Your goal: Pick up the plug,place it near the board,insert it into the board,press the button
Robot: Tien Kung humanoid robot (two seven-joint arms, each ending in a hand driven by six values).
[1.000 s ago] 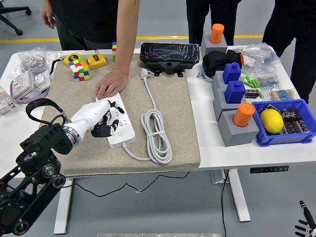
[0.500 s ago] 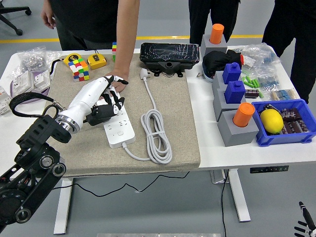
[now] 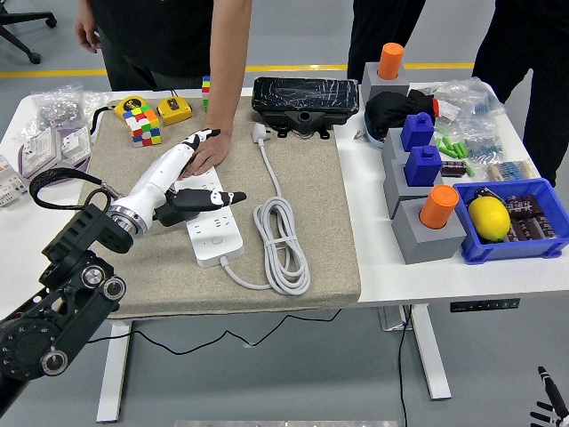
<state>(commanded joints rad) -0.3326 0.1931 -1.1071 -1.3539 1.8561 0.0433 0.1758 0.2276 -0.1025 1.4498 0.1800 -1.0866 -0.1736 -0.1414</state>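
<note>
The white power strip (image 3: 213, 233) lies on the beige mat (image 3: 311, 196), its near end toward me. Its white plug (image 3: 260, 132) rests unplugged on the mat at the far end of the cable, whose coil (image 3: 283, 240) lies right of the strip. My left hand (image 3: 213, 173), white with black fingertips, hovers open over the strip's far half; one finger (image 3: 206, 135) points toward the far side and others (image 3: 222, 197) stretch right over the strip. It holds nothing. A person's hand (image 3: 210, 153) presses on the strip's far end. My right hand (image 3: 544, 407) hangs open at the bottom right corner, below the table.
A black box (image 3: 302, 93) sits at the back of the mat. A colour cube (image 3: 142, 124) and yellow tape measure (image 3: 173, 109) lie back left. Grey blocks with blue and orange pegs (image 3: 427, 213) and a blue bin (image 3: 533, 240) with a lemon stand right.
My left hand lifted off the strip's left side, swung toward the far side, and its curled fingers have spread out. The person's hand stayed on the strip. Plug and cable have not moved.
</note>
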